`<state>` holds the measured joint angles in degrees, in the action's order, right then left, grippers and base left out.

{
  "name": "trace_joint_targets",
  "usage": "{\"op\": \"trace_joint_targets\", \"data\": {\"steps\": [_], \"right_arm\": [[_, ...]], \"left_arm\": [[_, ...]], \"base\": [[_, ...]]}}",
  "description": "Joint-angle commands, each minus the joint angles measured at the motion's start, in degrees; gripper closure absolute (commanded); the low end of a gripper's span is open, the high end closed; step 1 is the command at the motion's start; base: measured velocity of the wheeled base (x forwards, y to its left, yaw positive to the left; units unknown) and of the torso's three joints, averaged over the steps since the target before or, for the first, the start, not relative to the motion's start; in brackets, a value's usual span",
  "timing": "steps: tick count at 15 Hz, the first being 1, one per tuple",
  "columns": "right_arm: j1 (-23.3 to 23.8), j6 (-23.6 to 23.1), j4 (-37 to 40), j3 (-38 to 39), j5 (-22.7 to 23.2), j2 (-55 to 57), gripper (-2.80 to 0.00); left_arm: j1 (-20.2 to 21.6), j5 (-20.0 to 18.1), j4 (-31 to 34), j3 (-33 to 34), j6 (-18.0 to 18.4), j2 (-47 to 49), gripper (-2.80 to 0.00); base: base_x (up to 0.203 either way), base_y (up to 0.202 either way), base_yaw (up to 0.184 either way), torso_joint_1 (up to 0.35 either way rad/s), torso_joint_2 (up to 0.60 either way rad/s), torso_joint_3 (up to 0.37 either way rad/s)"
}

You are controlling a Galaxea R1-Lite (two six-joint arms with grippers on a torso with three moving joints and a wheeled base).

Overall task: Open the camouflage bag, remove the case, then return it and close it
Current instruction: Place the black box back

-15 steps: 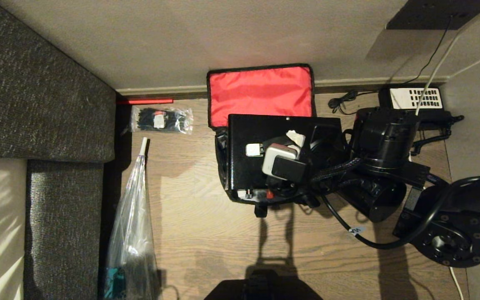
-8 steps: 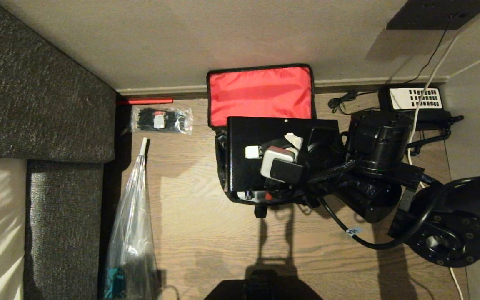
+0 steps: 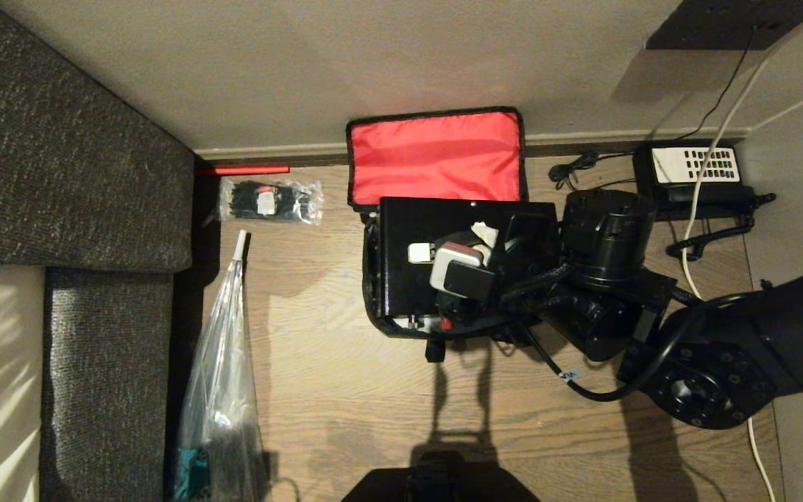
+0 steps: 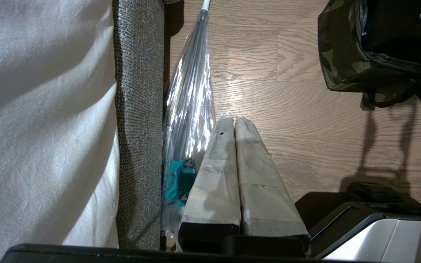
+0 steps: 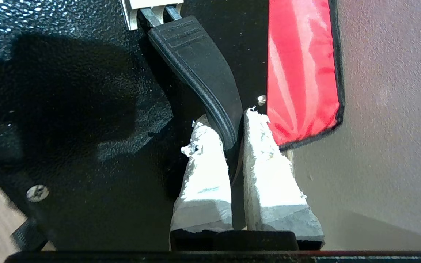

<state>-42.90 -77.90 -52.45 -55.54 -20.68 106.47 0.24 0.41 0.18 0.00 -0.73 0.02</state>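
No readable writing anywhere. Case [image 3: 408, 265] lies flat over the open bag [image 3: 436, 157], long axis left-right. Right gripper [image 5: 234, 137] pinches its handle [image 5: 203, 73]; left gripper [image 4: 234, 122] fingers pressed together, parked near-left.

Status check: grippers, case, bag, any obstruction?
Right gripper shut on case handle. Left gripper shut, parked. Case over open camouflage bag. Nothing blocking.

Open floor [image 3: 346, 390]: near the camouflage bag [image 3: 373, 307] and to its left. Obstructions: sofa [image 3: 74, 174] and clear plastic bag [image 3: 220, 376] left; wall [image 3: 373, 63] far; telephone [image 3: 694, 171] and cables far right.
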Motion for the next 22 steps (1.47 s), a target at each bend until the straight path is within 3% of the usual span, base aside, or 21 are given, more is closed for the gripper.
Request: {"op": "trace_joint_targets", "data": {"steps": [1,12,22], "right_arm": [[0.61,-0.52,-0.29,-0.88,0.2,1.28,0.0],[1.37,-1.44,0.45,-1.28,1.26,-0.3,0.0],[1.44,-0.69,-0.18,-4.36,1.44,8.26,0.0]], "left_arm": [[0.02,0.03,-0.01,0.18,-0.04,-0.02,0.0],[0.02,0.03,-0.01,0.18,-0.06,-0.02,0.0],[0.02,0.03,-0.01,0.18,-0.06,-0.02,0.0]], "base": [[0.0,0.0,0.0,0.0,0.0,0.0],[0.0,0.0,0.0,0.0,0.0,0.0],[0.0,0.0,0.0,0.0,0.0,0.0]]}}
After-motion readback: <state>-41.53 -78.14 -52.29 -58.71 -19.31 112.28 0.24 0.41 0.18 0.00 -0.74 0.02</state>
